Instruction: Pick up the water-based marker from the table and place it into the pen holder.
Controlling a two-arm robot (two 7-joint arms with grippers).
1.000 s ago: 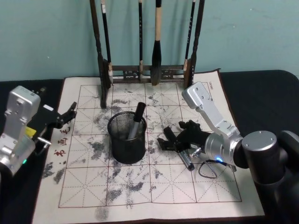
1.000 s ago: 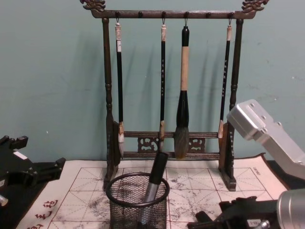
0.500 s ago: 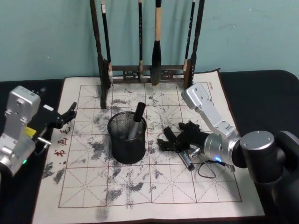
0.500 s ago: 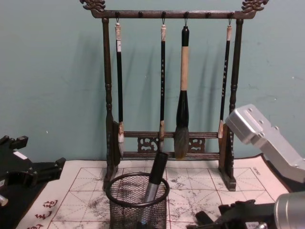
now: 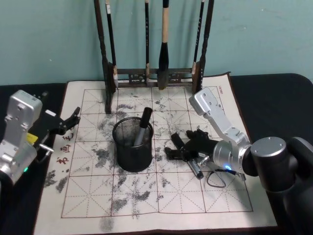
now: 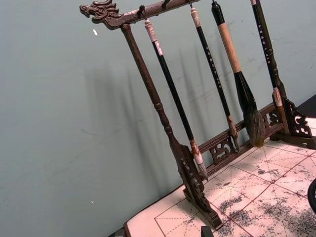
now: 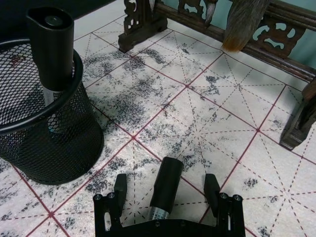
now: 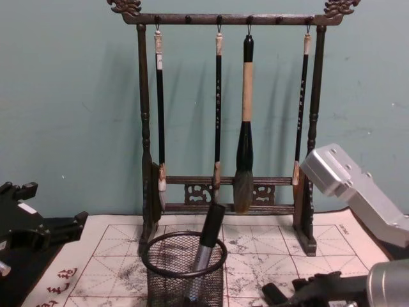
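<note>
The water-based marker (image 7: 165, 190) lies flat on the stained felt mat (image 5: 137, 196) that covers the counter (image 5: 274, 88). It is at roughly three o'clock from the pen holder (image 5: 133, 152) and apart from it. The right gripper (image 7: 165, 183) sits low over it, fingers apart with one on either side of the barrel, not yet pinching. To my eye, a good grasp means closing squarely across the barrel. The lift should clear the rim and drop into the free side, away from the other marker (image 5: 143, 125) leaning inside. The left gripper (image 5: 73, 121) idles at nine o'clock, fingers apart.
</note>
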